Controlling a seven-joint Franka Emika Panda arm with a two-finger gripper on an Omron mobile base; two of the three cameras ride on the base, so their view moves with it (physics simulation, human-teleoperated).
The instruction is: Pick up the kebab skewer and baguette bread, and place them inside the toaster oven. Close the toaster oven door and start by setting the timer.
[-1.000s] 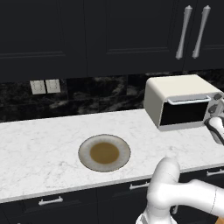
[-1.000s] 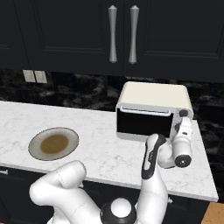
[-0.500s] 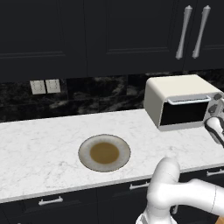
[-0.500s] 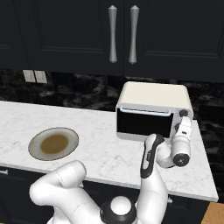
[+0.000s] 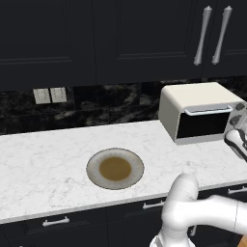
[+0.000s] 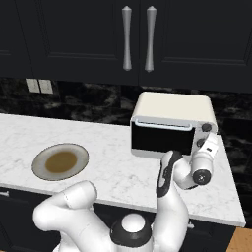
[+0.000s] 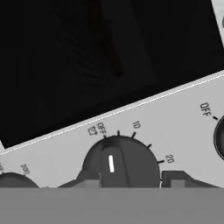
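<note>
The arm moved (hand [image 7: 131, 178] straddles timer knob [image 7: 121, 162]).

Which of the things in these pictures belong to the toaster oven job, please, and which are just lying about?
Part of the job:
- toaster oven, door closed
- timer knob, the gripper right at it, a finger on either side

Just lying about:
- plate on the counter, nothing on it
- wall outlets
- upper cabinets with silver handles
</note>
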